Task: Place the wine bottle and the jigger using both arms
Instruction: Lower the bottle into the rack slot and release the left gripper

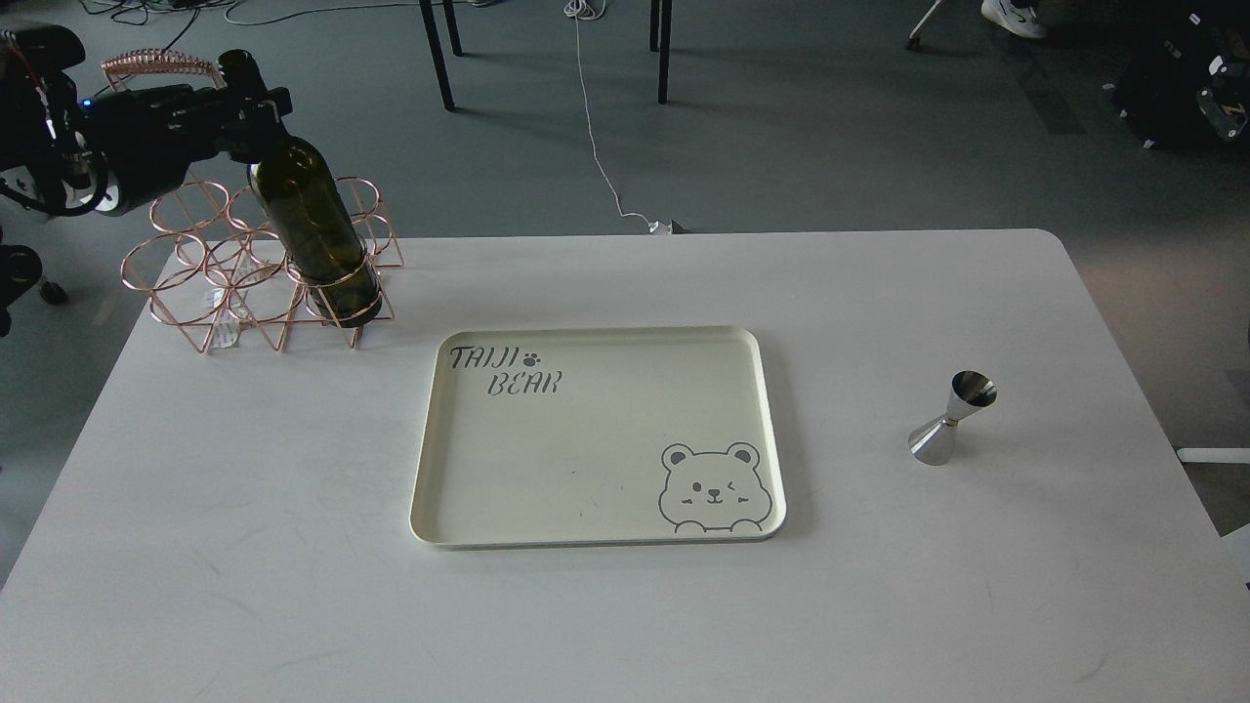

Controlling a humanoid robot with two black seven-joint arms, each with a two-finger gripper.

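The dark olive-green wine bottle [314, 223] stands in the front right ring of a copper wire rack [256, 270] at the table's back left, leaning a little to the left. My left gripper [249, 101] comes in from the left and is shut on the bottle's neck just below the top. The steel jigger [951, 417] stands alone on the right side of the table. My right gripper is not in view.
A cream tray [598, 435] printed with "TAIJI BEAR" and a bear face lies in the middle of the white table [244, 547]. Black table legs [437, 54] and a white cable [596, 137] are on the floor behind.
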